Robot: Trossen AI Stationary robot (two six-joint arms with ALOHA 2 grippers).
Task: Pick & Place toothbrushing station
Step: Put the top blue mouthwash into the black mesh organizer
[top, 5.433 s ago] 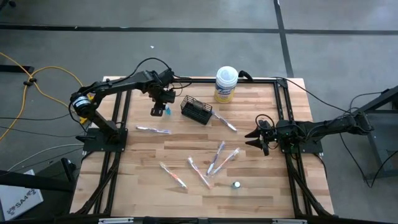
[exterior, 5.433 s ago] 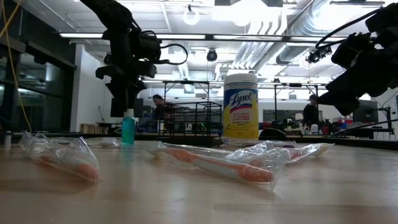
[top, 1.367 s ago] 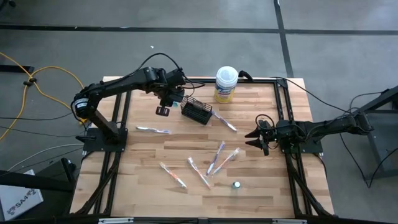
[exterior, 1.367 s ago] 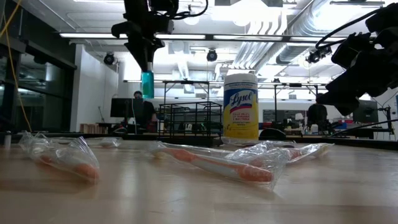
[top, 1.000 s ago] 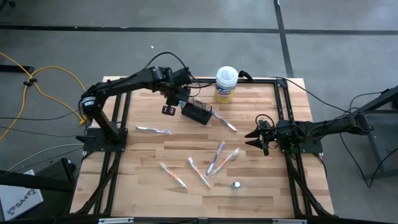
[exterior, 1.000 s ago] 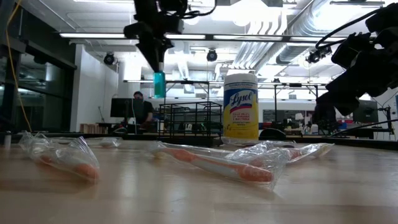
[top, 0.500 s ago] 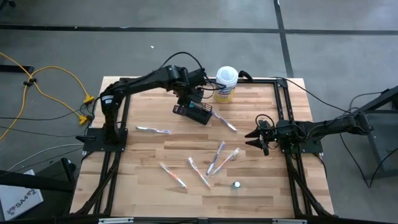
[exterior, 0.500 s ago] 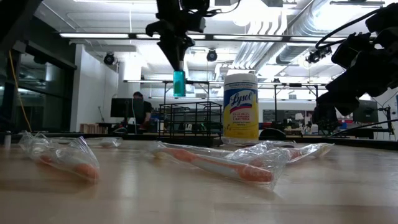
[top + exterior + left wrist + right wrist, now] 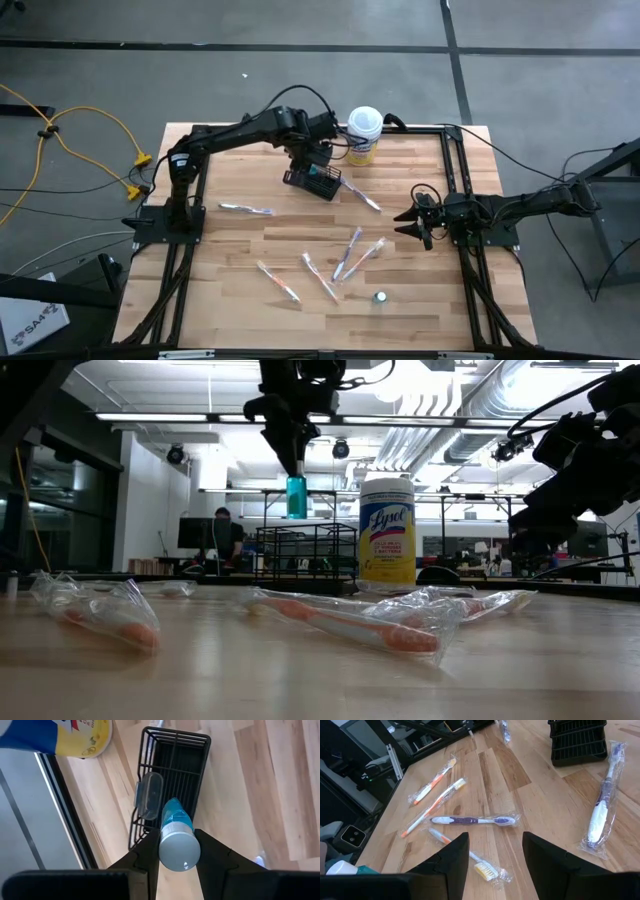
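A grey concrete floor is seen around the wooden table, crossed by dark lines. On the left a yellow cable is laid in loops over the floor. Beyond the far edge of the table, a large hall is shown: a white ceiling with exposed ducts at the right and long strip lights across it. A dark-framed glazed wall is seen at the left. Far back, a person is seated at a desk beside a monitor.
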